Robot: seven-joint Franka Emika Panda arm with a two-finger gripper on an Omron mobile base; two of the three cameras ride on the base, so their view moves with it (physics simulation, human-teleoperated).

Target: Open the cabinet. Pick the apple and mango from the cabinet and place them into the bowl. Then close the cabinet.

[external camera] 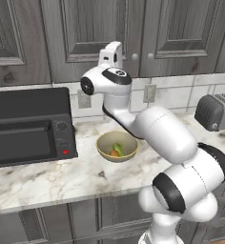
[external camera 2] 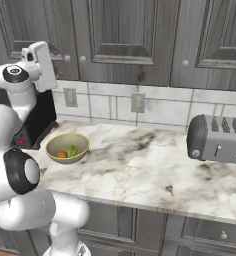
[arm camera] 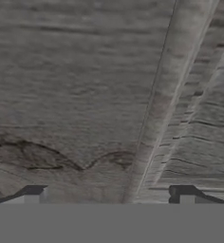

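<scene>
Where cabinet (external camera: 100,33) shut, marble counter (external camera 2: 140,160)

The cabinet (external camera: 105,33) is running past the top edge in both base views, so its upper part is not showing. In the hand view its door (arm camera: 85,95) is sitting so close that the wood grain is blurring. The gripper (arm camera: 109,195) is showing there as two dark tips, cut by the bottom band. The arm (external camera: 157,128) is covering part of the counter (external camera: 47,178). The microwave (external camera: 28,126) is being cropped at the left edge, the toaster (external camera 2: 220,140) at the right edge. The apple (external camera: 114,153) and mango (external camera: 118,148) are sitting low in the bowl (external camera: 105,142), too small for detail.
</scene>
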